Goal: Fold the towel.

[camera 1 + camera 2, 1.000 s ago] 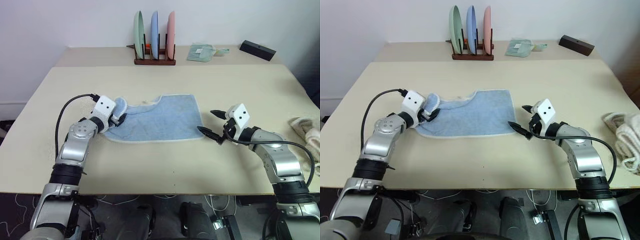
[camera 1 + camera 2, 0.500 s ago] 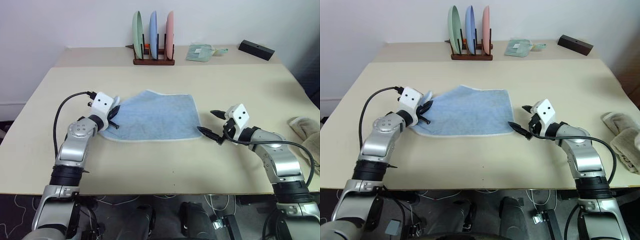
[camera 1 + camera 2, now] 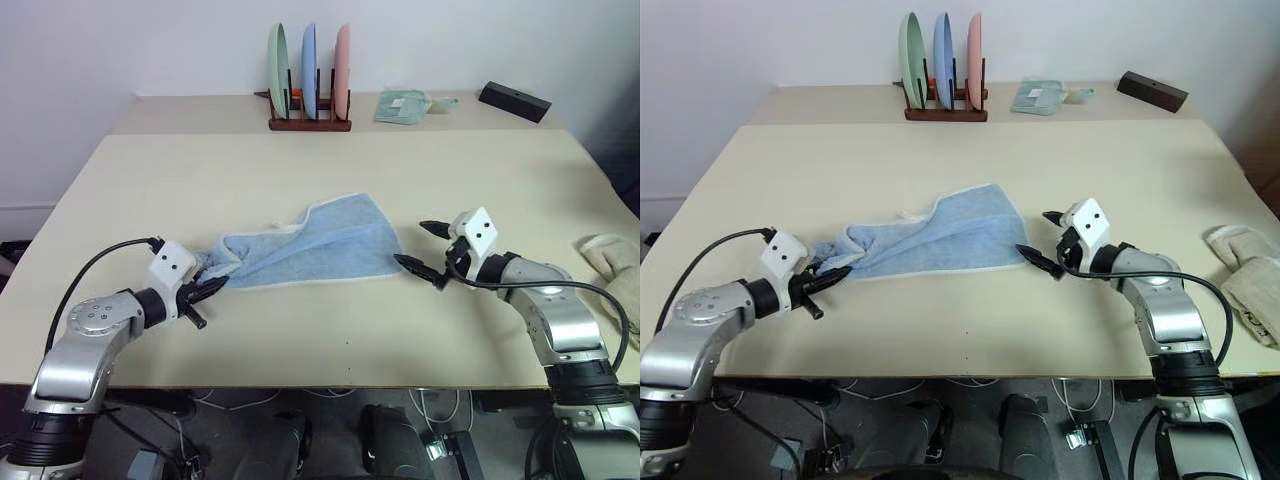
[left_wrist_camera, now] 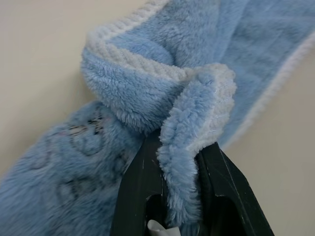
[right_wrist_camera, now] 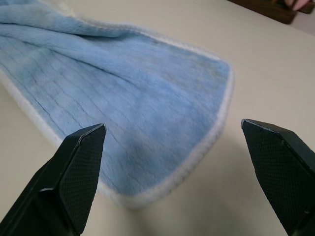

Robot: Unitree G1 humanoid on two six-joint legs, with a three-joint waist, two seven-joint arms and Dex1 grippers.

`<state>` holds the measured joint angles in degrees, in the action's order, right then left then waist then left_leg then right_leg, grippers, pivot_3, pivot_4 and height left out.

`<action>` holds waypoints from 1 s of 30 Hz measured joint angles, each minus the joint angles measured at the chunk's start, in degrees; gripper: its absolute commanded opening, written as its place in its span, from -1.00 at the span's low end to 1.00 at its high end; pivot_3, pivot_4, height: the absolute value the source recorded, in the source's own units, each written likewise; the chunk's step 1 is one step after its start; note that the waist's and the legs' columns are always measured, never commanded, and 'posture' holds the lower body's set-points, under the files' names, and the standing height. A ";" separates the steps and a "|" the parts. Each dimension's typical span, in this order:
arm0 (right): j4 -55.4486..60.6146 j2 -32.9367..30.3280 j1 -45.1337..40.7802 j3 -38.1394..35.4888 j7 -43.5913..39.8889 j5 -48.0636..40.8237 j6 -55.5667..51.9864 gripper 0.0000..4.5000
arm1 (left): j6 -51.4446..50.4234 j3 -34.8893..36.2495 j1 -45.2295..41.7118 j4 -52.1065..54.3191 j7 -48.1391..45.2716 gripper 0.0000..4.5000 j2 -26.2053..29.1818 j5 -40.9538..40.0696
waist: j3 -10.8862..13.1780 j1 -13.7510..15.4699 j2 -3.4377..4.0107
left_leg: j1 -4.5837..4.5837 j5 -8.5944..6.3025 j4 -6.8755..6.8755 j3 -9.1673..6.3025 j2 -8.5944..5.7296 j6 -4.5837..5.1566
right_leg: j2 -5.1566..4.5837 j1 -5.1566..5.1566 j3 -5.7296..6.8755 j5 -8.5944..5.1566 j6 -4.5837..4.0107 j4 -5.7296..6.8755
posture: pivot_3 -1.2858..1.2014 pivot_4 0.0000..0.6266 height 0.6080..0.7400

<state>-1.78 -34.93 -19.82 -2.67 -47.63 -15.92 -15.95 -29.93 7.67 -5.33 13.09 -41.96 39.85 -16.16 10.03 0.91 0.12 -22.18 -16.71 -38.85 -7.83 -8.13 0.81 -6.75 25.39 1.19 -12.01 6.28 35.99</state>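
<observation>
- Towel of light blue terry cloth with a thin white edge trim (image 3: 310, 245) lies near the middle of the cream tabletop (image 3: 330, 160), bunched and stretched out toward its left end, flatter and wider at its right end.
- Left of the towel, the left gripper (image 3: 205, 290) has its two black fingers (image 4: 140, 196) clamped on the towel's gathered left corner; a fold of white-edged cloth is squeezed between them.
- Beyond the towel, at the far side of the table, a dark wooden rack (image 3: 309, 122) holds three plates on edge: green, blue, pink.
- Right of the rack lies a small pale green folded cloth (image 3: 403, 104), and further right a black rectangular block (image 3: 514, 100).
- Just beside the towel's right edge, the right gripper (image 3: 428, 254) hovers with its fingers spread wide apart, holding nothing; it does not touch the cloth.
- Well to the right of the towel, at the table's edge, sits a cream bundled towel (image 3: 610, 257).
</observation>
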 measured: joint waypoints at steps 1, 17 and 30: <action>-0.03 0.00 -0.15 0.02 -0.02 0.01 0.00 1.00 | 0.00 -0.04 -0.39 -0.21 0.09 -0.58 -0.08 -0.05 | 0.00 -0.06 0.00 | 0.00 0.06 0.00 0.00 0.00 -0.10 | 0.00 0.01 0.00 0.00 0.00 0.00 | 0.03 -0.52 1.00; -0.18 0.01 0.39 0.15 0.14 0.04 -0.09 1.00 | 0.30 -5.99 -4.49 0.94 8.96 0.30 -3.81 7.96 | 0.00 -0.14 0.00 | 0.00 0.09 0.03 0.00 -0.01 -0.17 | -0.01 0.02 0.00 0.00 0.00 -0.01 | 0.03 -0.52 1.00; -1.78 0.01 -0.98 1.15 -0.65 1.19 0.08 1.00 | -0.26 -8.59 -3.95 5.21 13.32 0.30 -6.49 11.82 | 0.00 -0.15 0.00 | 0.00 0.09 0.02 0.00 0.00 -0.17 | -0.01 0.02 0.00 0.00 0.00 0.00 | 0.03 -0.52 1.00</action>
<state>-3.56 -34.92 -20.80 -1.52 -48.27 -14.73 -15.87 -30.18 -0.92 -9.28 18.30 -28.64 33.36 -4.34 10.03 0.76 0.12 -22.18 -16.62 -38.83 -7.83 -8.13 0.64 -6.76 25.41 1.18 -12.01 6.28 35.99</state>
